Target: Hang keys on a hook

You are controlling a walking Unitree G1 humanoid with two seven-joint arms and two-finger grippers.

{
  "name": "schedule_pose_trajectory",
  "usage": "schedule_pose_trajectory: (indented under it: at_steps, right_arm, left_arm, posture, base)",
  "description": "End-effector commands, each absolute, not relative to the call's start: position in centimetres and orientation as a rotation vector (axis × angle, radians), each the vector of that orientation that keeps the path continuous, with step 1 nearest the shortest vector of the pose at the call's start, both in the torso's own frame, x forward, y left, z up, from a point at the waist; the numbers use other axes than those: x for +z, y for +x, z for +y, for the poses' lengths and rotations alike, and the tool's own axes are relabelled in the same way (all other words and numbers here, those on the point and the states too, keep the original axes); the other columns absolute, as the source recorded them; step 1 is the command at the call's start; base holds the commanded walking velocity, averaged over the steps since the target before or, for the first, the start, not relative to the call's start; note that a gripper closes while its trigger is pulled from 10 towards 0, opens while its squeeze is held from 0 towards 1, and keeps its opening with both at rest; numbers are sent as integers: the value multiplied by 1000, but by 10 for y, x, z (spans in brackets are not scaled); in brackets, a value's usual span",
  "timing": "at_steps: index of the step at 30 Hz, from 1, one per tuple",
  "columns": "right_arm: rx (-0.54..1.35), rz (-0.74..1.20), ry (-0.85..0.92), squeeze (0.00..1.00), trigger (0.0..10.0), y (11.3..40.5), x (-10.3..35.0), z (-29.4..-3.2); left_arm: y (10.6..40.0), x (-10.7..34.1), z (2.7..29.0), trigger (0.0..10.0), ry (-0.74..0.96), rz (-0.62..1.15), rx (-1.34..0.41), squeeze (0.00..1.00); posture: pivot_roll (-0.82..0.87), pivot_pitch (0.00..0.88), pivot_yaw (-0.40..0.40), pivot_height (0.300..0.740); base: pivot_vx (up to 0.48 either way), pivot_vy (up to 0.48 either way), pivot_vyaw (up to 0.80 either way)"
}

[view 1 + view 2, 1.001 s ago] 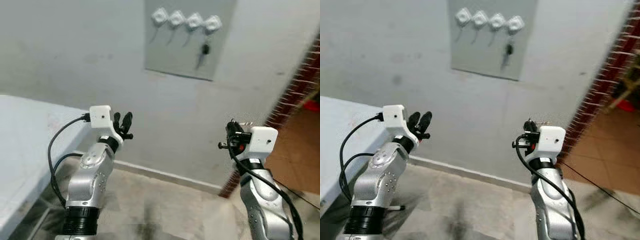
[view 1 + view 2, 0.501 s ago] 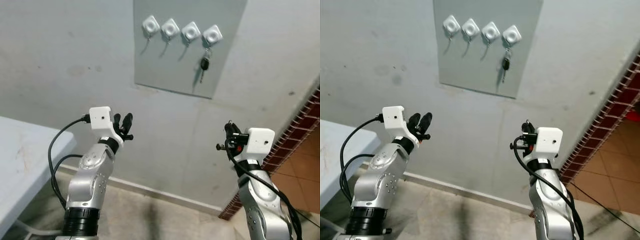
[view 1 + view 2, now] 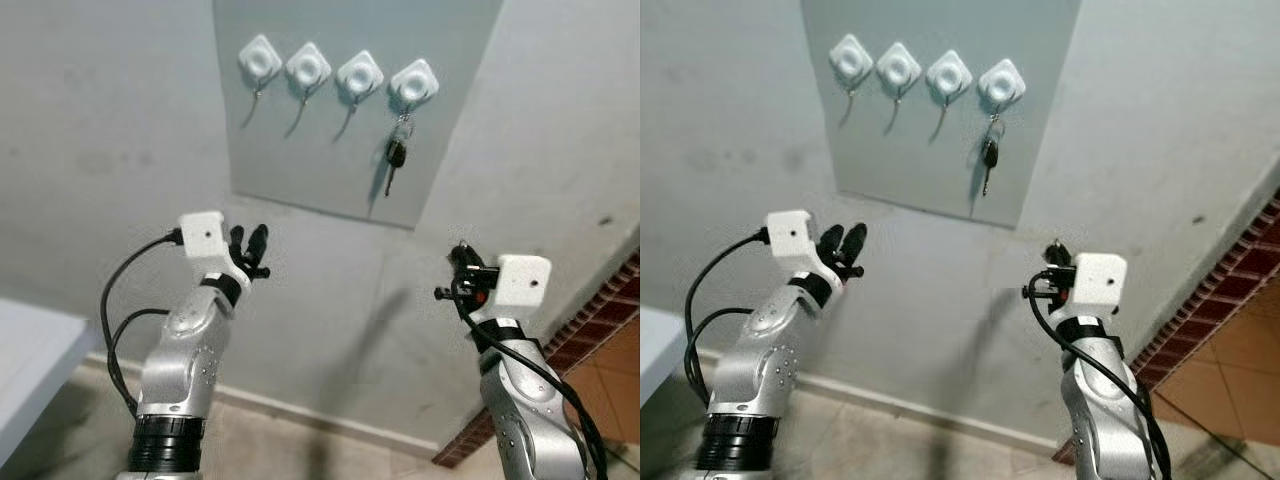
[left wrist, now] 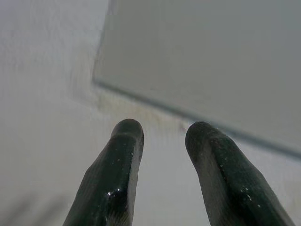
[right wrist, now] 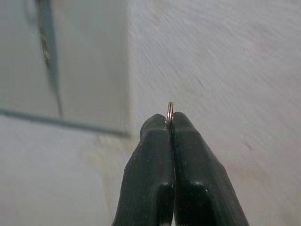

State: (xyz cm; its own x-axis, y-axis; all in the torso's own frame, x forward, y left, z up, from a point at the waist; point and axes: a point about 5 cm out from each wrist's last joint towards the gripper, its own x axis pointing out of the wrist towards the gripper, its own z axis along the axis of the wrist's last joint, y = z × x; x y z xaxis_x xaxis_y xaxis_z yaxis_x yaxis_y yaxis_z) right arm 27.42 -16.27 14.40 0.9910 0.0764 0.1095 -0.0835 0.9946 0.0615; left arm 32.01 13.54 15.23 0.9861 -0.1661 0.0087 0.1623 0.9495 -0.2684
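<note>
Key ring [image 5: 170,111] is pinched in my right tool [image 5: 170,123], fingers closed on it, only the ring's edge poking out past the tips. That tool is raised in front of the wall, below the lower right corner of the grey panel [image 3: 300,150]. Four white hooks [image 3: 310,68] run along the panel's top edge; the rightmost carries a black key [image 3: 395,155]. My left tool [image 4: 162,134] is open, empty, near the panel's lower left corner.
</note>
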Motion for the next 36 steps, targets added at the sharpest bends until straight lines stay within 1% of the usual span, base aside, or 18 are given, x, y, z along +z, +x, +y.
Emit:
schedule_pose_trajectory:
  at_steps: [1, 3, 5, 9, 12, 14, 19, 22, 25, 27, 36]
  right_arm:
    - [126, -108, 71, 0, 10000, 275, 146, -155]
    - [186, -109, 52, 0, 10000, 277, 148, -153]
    - [240, -120, 51, 0, 10000, 278, 153, -150]
    - [284, -138, 42, 0, 10000, 281, 160, -149]
    - [353, -173, 33, 0, 10000, 288, 172, -145]
    - [415, -200, 26, 0, 10000, 292, 183, -139]
    - [471, -221, 30, 0, 10000, 294, 193, -135]
    - [552, -255, 38, 0, 10000, 295, 207, -127]
    - [577, -272, 47, 0, 10000, 295, 213, -124]
    - [604, -301, 75, 0, 10000, 296, 223, -120]
    - [655, -362, 109, 0, 10000, 296, 243, -111]
  left_arm:
    - [319, 158, 143, 10000, -271, -20, -138, 0]
    - [319, 166, 140, 10000, -279, -45, -160, 0]
    - [319, 173, 136, 10000, -250, -65, -188, 0]
    - [319, 180, 131, 10000, -215, -88, -217, 0]
    - [319, 190, 124, 10000, -203, -115, -255, 0]
    - [318, 199, 117, 10000, -161, -144, -298, 0]
    - [316, 206, 111, 10000, -122, -168, -339, 0]
    - [313, 212, 103, 10000, -99, -187, -387, 0]
    - [312, 212, 101, 10000, -79, -189, -398, 0]
    - [312, 214, 97, 10000, -34, -203, -420, 0]
    - [315, 219, 96, 10000, -40, -215, -423, 0]
  posture:
    - [141, 3, -57, 740]
    - [138, 7, -58, 740]
    - [136, 10, -59, 740]
    - [135, 13, -59, 740]
    - [133, 19, -60, 740]
    - [133, 22, -61, 740]
    - [134, 25, -62, 740]
    - [140, 27, -63, 740]
    - [140, 27, -63, 740]
    - [140, 27, -63, 740]
    - [139, 10, -59, 740]
  base:
    - [0, 0, 0]
    - [0, 0, 0]
    - [0, 0, 0]
    - [0, 0, 0]
    - [0, 0, 0]
    - [0, 0, 0]
    - [0, 0, 0]
    - [0, 0, 0]
    - [0, 0, 0]
    - [0, 0, 0]
    - [0, 0, 0]
